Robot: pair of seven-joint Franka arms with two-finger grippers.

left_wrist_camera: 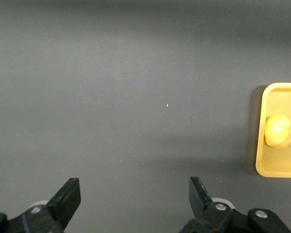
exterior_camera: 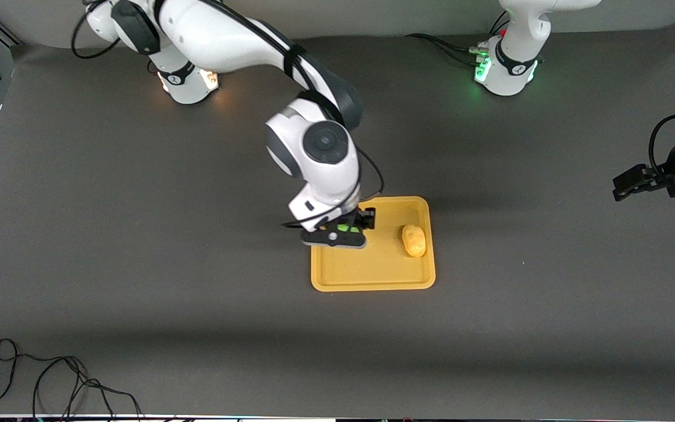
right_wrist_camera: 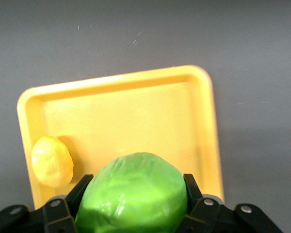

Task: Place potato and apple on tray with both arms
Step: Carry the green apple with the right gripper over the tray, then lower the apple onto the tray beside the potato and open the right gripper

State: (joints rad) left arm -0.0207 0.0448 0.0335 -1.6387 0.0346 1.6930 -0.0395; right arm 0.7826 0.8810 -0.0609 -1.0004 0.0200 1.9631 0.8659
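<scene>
While the right tool [exterior_camera: 346, 230] clamps the apple [right_wrist_camera: 133, 194] across its middle over the tray [exterior_camera: 372, 275], the fruit looks light, smooth and slip-prone; the potato [exterior_camera: 413, 240] lies on the tray, and the left tool [left_wrist_camera: 136, 204] waits open, empty, over the bench [exterior_camera: 138, 234].

The tabletop [exterior_camera: 138, 234] was plain dark grey. The tray [exterior_camera: 372, 275] was yellow-orange, and the potato [exterior_camera: 413, 240] on it a paler, mottled yellow-orange. The apple [right_wrist_camera: 133, 194] was bright, glossy green with faint mottling. Both arms were white with dark grey joints; the right tool [right_wrist_camera: 136, 206] and the left tool [left_wrist_camera: 136, 201] were black.
</scene>
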